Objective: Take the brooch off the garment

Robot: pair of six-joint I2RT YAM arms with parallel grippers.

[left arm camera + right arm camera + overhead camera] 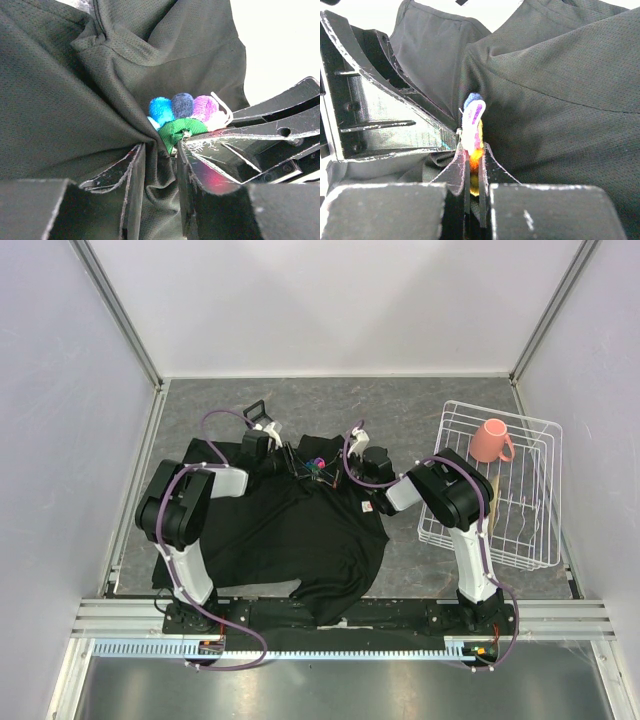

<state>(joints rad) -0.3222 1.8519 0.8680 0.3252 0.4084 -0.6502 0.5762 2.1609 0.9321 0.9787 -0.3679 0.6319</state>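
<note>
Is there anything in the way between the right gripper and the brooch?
Nothing visible: the right gripper is shut directly on the brooch, edge-on. The left gripper is part open around a fold of the garment just beside it.

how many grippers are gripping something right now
1. The left gripper is part open around a fold of the black short-sleeved T-shirt just beside the multicoloured flower-like brooch; the right gripper is clamped on the brooch itself.
</note>
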